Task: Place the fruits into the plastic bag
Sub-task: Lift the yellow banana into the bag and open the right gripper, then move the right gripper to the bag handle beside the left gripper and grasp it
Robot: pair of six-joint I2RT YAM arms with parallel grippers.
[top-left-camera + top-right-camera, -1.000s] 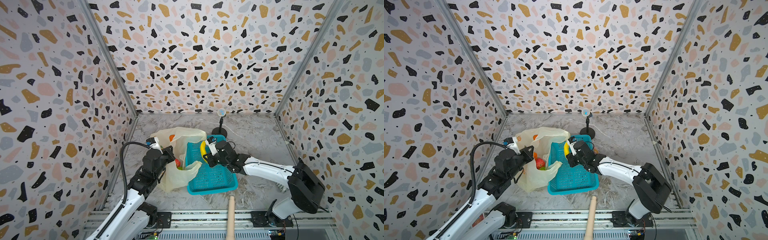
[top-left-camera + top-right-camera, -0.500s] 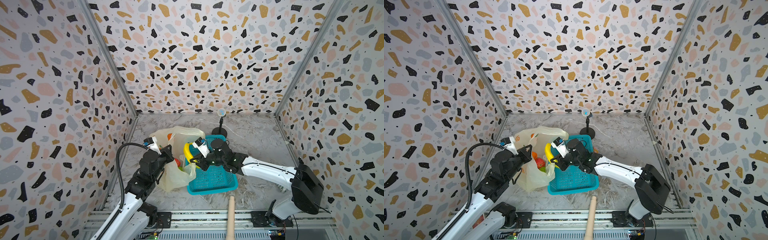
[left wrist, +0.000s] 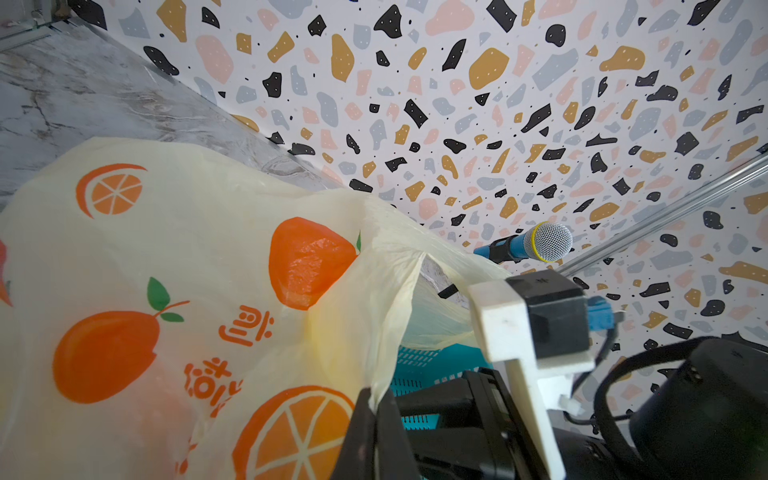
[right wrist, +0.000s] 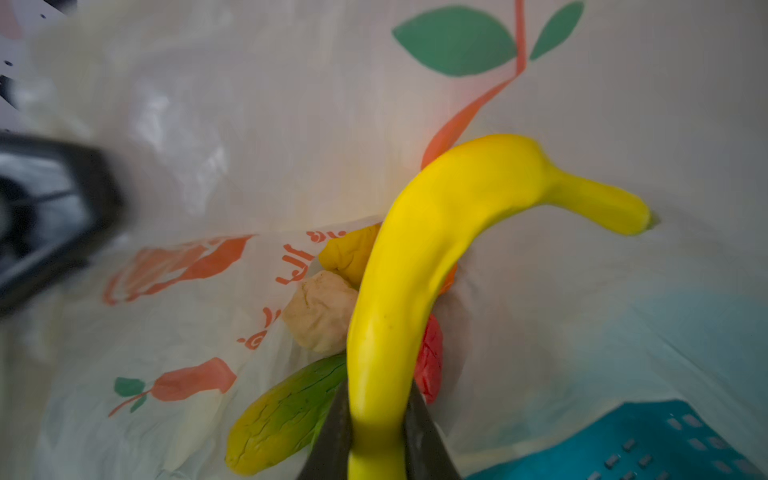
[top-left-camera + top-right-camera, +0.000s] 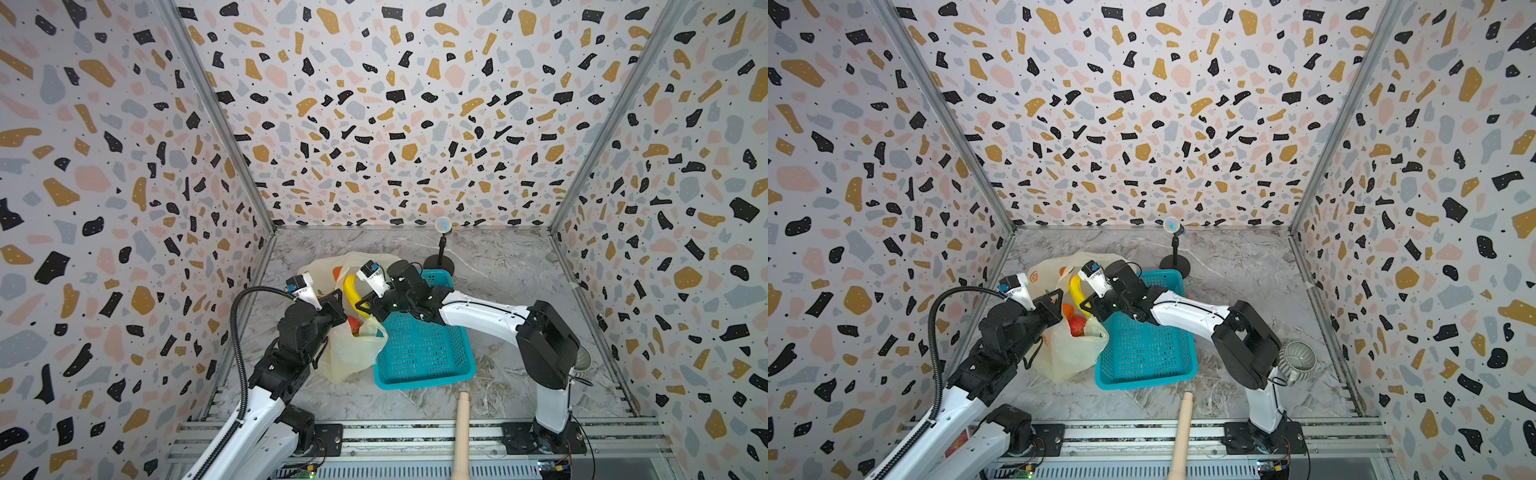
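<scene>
Right gripper [image 4: 376, 419] pinches the yellow, curved banana [image 4: 415, 270] by one end. A second ago it hung over the teal basket [image 5: 419, 353]; now it is at the mouth of the plastic bag [image 5: 353, 353]. Meanwhile the left gripper [image 3: 376, 409] stays clamped on the bag's rim, holding it up. Inside the bag lie a green-yellow mango [image 4: 286, 415], a red fruit [image 4: 430, 365] and a pale beige fruit [image 4: 320, 311].
</scene>
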